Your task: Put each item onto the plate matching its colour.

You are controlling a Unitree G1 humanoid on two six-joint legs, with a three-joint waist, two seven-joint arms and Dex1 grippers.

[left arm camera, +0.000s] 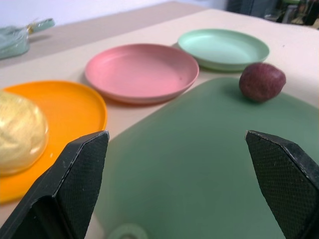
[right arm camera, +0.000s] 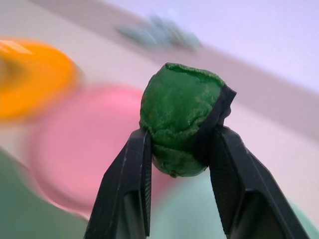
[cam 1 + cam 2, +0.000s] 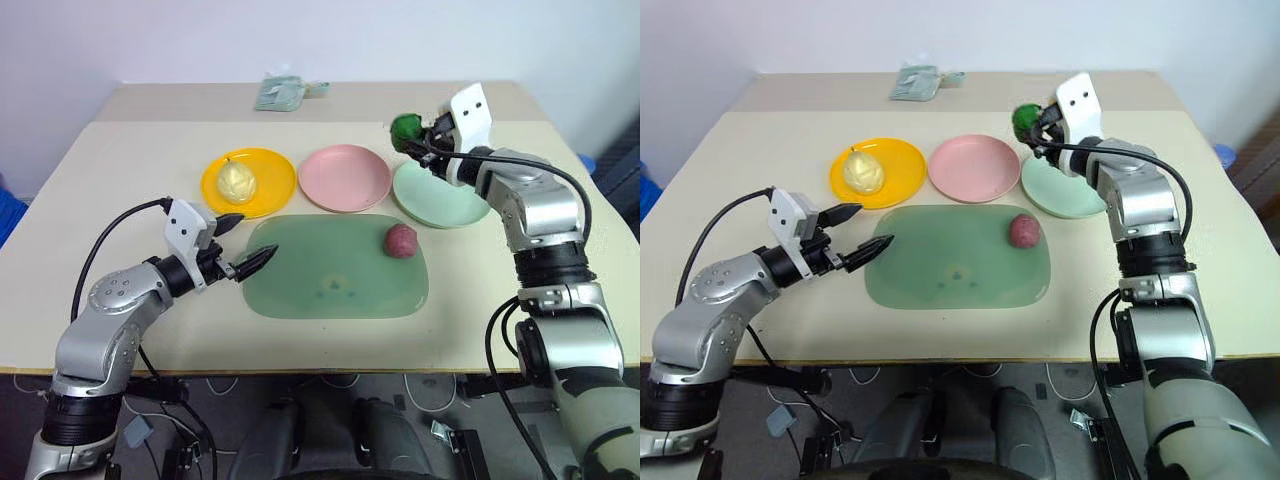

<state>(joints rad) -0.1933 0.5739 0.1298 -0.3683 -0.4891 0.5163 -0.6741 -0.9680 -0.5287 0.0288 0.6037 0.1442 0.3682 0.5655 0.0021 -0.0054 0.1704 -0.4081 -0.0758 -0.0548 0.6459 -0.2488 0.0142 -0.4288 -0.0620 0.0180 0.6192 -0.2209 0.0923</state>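
Note:
My right gripper is shut on the dark green knobbly chunk and holds it in the air above the far left rim of the mint green plate. The same chunk sits pinched between the two black fingers. A pale yellow pear-like lump lies on the yellow plate. The pink plate is bare. A dark red-purple ball rests on the right part of the translucent green mat. My left gripper is open at the mat's left edge, holding nothing.
A crumpled pale green packet lies at the far edge of the table. The three plates stand in a row just beyond the mat. Cables hang from both arms.

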